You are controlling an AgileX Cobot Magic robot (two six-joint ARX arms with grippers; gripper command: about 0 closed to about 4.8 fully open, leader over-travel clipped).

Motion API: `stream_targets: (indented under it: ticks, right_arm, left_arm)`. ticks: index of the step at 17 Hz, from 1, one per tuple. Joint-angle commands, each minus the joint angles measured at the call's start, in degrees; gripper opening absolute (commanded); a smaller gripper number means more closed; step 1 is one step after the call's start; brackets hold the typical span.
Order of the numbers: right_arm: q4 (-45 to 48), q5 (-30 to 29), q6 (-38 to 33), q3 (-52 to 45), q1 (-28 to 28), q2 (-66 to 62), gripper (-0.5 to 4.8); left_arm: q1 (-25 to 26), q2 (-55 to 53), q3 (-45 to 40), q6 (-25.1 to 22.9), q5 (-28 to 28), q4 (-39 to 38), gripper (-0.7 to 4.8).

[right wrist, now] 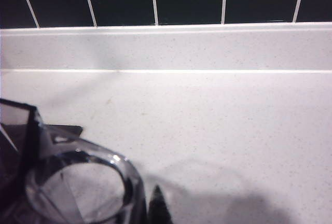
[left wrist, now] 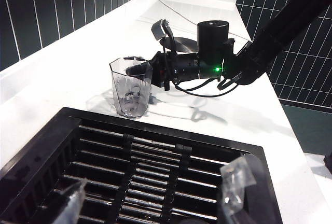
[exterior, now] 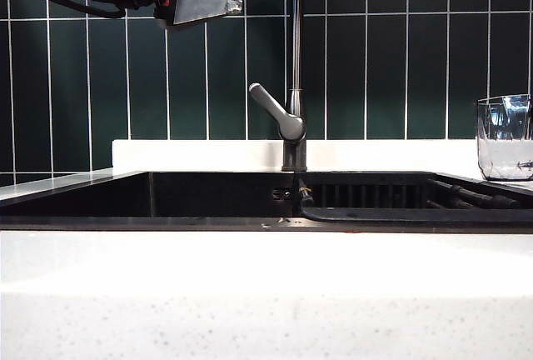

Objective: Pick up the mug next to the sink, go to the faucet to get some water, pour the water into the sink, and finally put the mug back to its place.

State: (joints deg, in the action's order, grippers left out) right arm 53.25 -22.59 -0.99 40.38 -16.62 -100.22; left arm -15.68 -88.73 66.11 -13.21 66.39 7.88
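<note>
The mug point(exterior: 504, 137), a clear faceted glass, stands upright on the white counter right of the sink point(exterior: 208, 197). The left wrist view shows the mug point(left wrist: 130, 97) beside the sink's rim, with my right gripper point(left wrist: 139, 69) reaching down to its lip. It is shut on the glass wall, one dark finger inside and one outside. The right wrist view has the mug point(right wrist: 78, 187) close under my right gripper point(right wrist: 148, 211). The faucet point(exterior: 293, 85) rises behind the sink's middle. My left gripper point(exterior: 204, 3) hangs high at the left, and its open fingers point(left wrist: 72, 203) hover empty over the open basin.
White speckled counter point(exterior: 266, 293) frames the sink in front and on both sides. A low white backsplash point(right wrist: 166, 47) and dark green tiles point(exterior: 375, 60) close off the back. A thin cable point(left wrist: 171, 9) and a round metal disc point(left wrist: 181, 43) lie on the counter behind the right arm.
</note>
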Motion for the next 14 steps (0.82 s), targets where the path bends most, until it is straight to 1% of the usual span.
stream_targets:
  ticks: [1,6,7,8,9,10,14]
  right_arm:
    - [2.12,-0.46,-0.02,0.24,-0.11,-0.7,-0.06]
    - [2.36,-0.48,-0.02,0.24,-0.11,-1.44,-0.05]
    - [2.38,-0.46,-0.02,0.24,-0.11,-1.42,0.12]
    - [2.36,-0.44,-0.02,0.24,-0.11,-1.42,0.46]
    - [2.34,0.02,-0.02,0.24,-0.11,-1.42,1.1]
    - [2.34,0.68,-0.02,0.24,-0.11,-1.42,1.31]
    - [2.32,0.68,-0.02,0.24,-0.11,-1.42,1.31]
  left_arm:
    - [-0.13,0.2,0.02,0.2,0.31,0.37,3.35]
    - [-0.13,0.2,0.02,0.17,0.28,0.39,3.35]
    - [-0.13,0.2,0.02,0.15,0.28,0.44,3.35]
    - [-0.13,0.2,0.02,0.17,0.26,0.44,3.35]
    - [-0.13,0.2,0.02,0.15,0.26,0.55,3.35]
    - [-0.13,0.2,0.02,0.15,0.26,0.59,3.35]
    - [-0.13,0.13,0.02,0.15,0.26,0.61,3.35]
